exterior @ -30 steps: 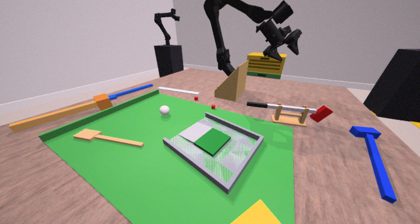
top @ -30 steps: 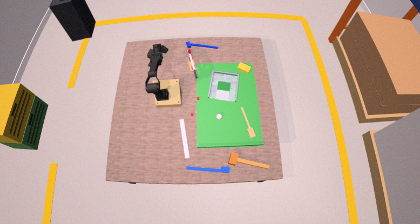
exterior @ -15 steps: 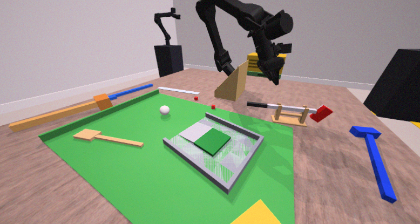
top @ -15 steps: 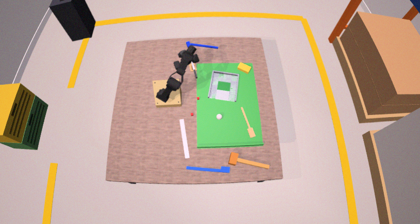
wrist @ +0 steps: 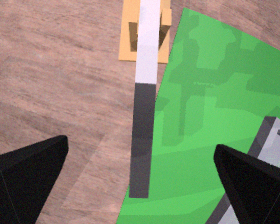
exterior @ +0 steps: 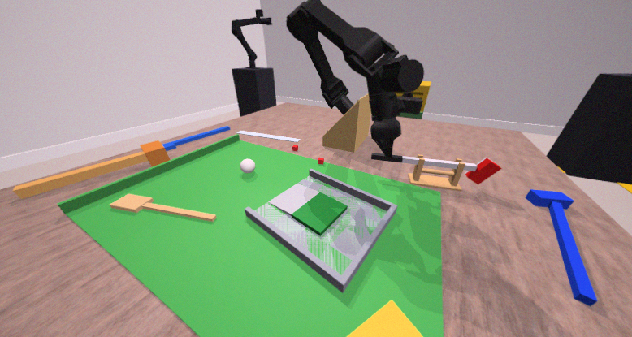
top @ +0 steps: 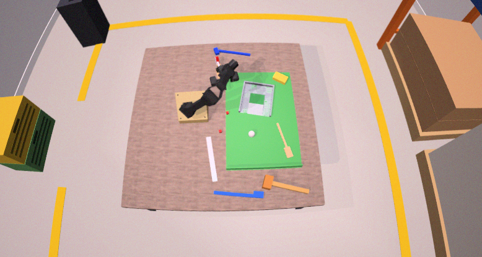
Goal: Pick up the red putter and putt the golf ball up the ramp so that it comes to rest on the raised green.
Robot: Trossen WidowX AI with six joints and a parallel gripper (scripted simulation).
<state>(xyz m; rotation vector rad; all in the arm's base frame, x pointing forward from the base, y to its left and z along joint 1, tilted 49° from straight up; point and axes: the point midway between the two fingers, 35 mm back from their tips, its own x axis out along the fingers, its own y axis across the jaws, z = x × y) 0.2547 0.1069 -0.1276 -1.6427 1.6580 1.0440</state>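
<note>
The red putter (top: 217, 59) (exterior: 484, 170) rests on a small wooden stand (exterior: 435, 183), its red head out past one end and its black grip past the other. The white shaft (wrist: 148, 45) and the black grip show in the wrist view. My gripper (exterior: 388, 153) (wrist: 143, 148) is open and points down at the black grip, with one finger on each side and nothing held. The white golf ball (top: 251, 133) (exterior: 247, 166) sits on the green mat (top: 239, 154) (exterior: 176, 255). The pale ramp (top: 255, 109) (exterior: 285, 198) leads to the raised green (top: 256, 98) (exterior: 320, 213) inside grey walls.
A blue hammer (top: 234, 52) (exterior: 568, 246) lies beyond the putter head. A yellow block (top: 280, 77) and a wooden paddle (top: 282, 137) (exterior: 176, 212) lie on the mat. Two red cubes (top: 220, 131) (exterior: 321, 160) are near its edge. An orange mallet (top: 267, 182) lies past its low wall.
</note>
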